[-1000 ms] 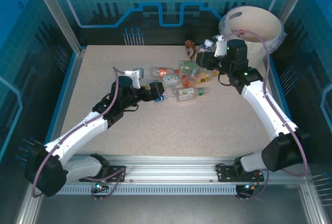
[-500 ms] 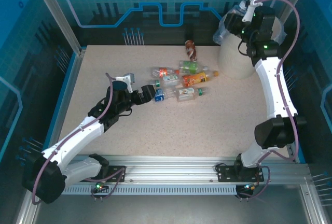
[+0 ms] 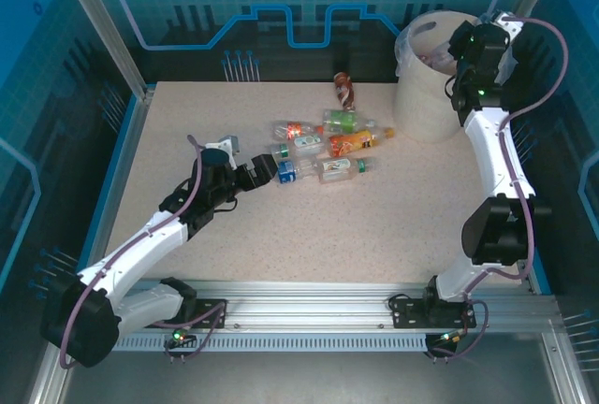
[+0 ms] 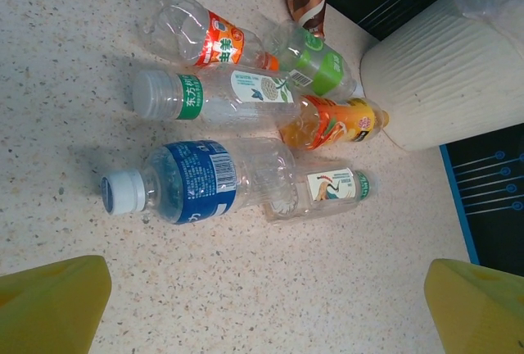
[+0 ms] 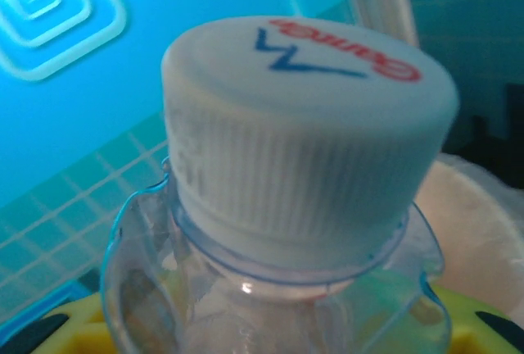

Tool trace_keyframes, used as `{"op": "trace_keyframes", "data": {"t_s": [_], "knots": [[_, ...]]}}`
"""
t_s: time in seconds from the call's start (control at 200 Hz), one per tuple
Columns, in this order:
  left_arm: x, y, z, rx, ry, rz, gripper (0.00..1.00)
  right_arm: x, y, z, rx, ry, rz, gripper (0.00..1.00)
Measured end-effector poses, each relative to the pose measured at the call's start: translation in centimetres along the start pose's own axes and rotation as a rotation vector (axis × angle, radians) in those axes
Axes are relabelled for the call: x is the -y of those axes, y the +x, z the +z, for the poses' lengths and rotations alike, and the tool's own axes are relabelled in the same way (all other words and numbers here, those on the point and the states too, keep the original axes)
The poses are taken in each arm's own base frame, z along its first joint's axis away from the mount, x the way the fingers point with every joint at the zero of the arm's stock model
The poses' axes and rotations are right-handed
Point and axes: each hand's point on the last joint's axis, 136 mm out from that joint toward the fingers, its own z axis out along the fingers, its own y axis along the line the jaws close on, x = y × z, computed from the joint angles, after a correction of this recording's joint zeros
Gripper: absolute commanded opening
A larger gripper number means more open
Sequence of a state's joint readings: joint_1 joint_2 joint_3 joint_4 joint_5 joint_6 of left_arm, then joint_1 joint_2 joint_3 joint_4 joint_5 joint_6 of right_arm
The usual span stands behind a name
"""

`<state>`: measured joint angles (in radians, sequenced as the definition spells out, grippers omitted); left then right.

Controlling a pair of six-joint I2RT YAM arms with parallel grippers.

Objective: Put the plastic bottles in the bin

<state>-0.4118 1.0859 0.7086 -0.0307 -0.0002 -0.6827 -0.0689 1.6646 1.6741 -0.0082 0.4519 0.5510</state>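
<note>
Figure: overhead and wrist views, read from the near edge outward. Well above the table [image 3: 374, 236], the left gripper [image 3: 264, 176] hung with its fingers spread to their widest and nothing between them, just at 9 o'clock of the blue-labelled bottle [image 4: 192, 182]. Beyond that bottle, toward 12 to 2 o'clock, the other plastic bottles [image 4: 221, 96] lay on their sides in a loose cluster, several touching. At the table's 1 o'clock corner stood the bin [image 3: 426, 109]. The right gripper [image 3: 463, 49] hung over the bin's rim, closed on the white-capped bottle [image 5: 303, 124], whose neck rose between the yellow fingers. The step in hand appeared to be the drop. It would go best with the bottle carried fully inside the bag-lined rim before the fingers part. Letting go above the rim itself might bounce the bottle back onto the table.
</note>
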Motion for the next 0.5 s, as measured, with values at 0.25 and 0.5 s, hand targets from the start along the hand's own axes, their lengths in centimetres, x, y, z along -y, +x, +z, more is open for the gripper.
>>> {"op": "trace_keyframes", "data": {"t_s": [0.25, 0.5], "knots": [[-1.5, 0.4, 1.1, -0.028, -0.045, -0.016, 0.99, 3.4, -1.6, 0.8, 0.113, 0.141, 0.017, 0.44], [-4.1, 1.4, 2.7, -0.097, -0.126, -0.025, 0.99, 6.0, -0.8, 3.4, 0.15, 0.239, -0.062, 0.5]]}}
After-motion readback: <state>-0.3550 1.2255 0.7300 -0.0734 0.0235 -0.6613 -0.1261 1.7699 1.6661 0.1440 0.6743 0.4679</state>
